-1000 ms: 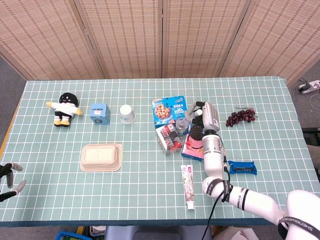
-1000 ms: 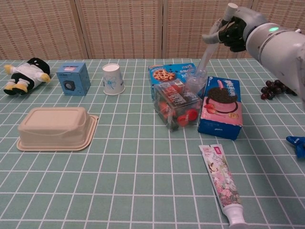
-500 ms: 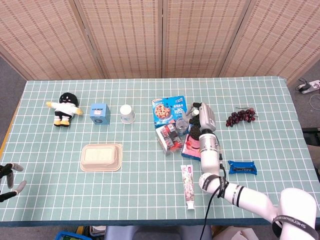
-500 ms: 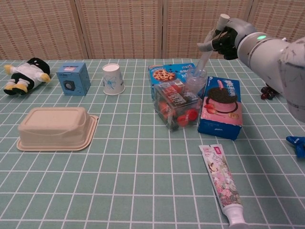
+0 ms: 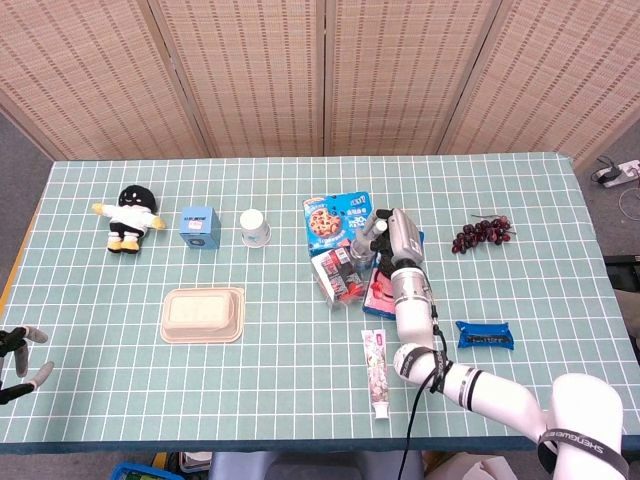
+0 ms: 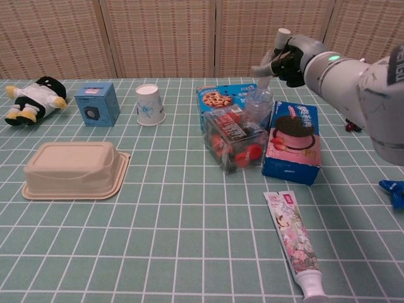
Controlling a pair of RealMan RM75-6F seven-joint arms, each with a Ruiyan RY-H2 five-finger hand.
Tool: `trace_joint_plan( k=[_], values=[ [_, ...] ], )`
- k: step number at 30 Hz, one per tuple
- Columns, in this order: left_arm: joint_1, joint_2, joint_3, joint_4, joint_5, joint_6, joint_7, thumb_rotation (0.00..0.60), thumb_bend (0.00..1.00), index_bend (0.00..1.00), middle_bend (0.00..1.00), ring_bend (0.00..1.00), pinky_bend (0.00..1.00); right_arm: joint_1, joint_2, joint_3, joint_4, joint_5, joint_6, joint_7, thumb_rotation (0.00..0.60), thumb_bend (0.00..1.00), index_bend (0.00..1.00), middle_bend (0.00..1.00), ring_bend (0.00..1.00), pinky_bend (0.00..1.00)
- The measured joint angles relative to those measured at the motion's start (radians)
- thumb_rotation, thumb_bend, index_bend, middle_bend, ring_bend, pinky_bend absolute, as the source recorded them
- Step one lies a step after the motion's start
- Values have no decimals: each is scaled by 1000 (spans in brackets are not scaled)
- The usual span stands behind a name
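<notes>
The right hand [image 6: 287, 60] has drifted toward the robot's left over the last second and now hangs just above the clear bottle [image 6: 258, 104], fingers curled around a long translucent object with a white end, which points down into the open bottle. The bottle stands upright directly under the hand, where it stood a second ago, wedged between the clear snack box [image 6: 235, 137] on the hand's left and the pink-and-blue cookie box [image 6: 291, 142] below it. Behind the bottle lies the blue cookie bag [image 6: 218, 96]. So the hand is lowering the held object into the bottle. Farther out on the tabletop [image 6: 177, 240], toothpaste [image 6: 292, 240] lies toward the robot. The left hand [image 5: 18, 350] hangs far off at the tabletop's edge, fingers apart, empty, unmoved.
</notes>
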Motion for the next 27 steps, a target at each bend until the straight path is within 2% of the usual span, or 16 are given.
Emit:
trace_joint_plan(
  k=[6, 12, 20, 27],
  values=[
    [0, 0, 1, 0, 1, -1, 0, 600, 242, 555, 736, 480, 706, -1, 5, -9, 1, -7, -12, 7, 600, 387, 507, 1000, 1000, 1000],
    [0, 0, 1, 0, 3, 0, 0, 600, 242, 555, 736, 480, 706, -3, 15, -19, -7, -10, -23, 6, 600, 267, 350, 1000, 1000, 1000],
    [0, 1, 2, 0, 4, 1, -1, 600, 242, 555, 736, 480, 706, -1, 20, -31, -6, -21, -24, 3, 600, 150, 256, 1000, 1000, 1000],
    [-1, 1, 2, 0, 3, -1, -2, 600, 242, 555, 736, 480, 706, -4, 22, -44, -12, -56, -5, 6, 600, 127, 242, 1000, 1000, 1000]
  ],
)
